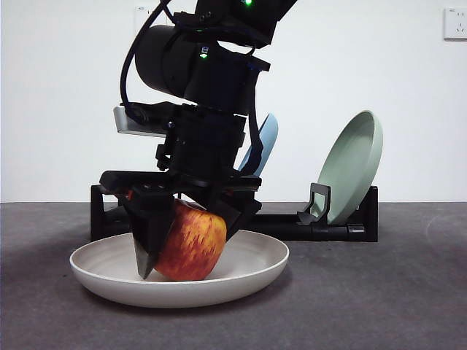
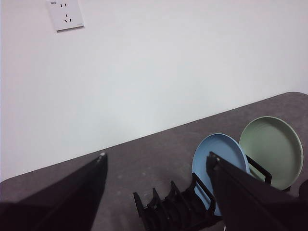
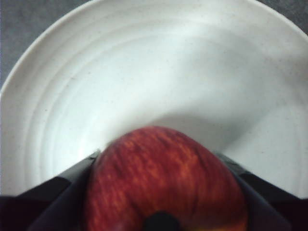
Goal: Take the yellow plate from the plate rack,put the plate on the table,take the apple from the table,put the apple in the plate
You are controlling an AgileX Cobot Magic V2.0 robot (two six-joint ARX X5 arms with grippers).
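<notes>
Right tool (image 1: 182, 244) pinching apple (image 1: 191, 242) low inside yellow plate (image 1: 252, 273) on desk (image 1: 408, 292), left tool (image 2: 156, 156) spread, waiting clear; risk: uneven release likely rolling apple sideways toward plate rim.

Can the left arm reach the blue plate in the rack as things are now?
Probably yes. The left gripper is open and empty, above the table, and the blue plate stands upright in the plate rack ahead of it with nothing between them. The right gripper is busy with the apple.
</notes>
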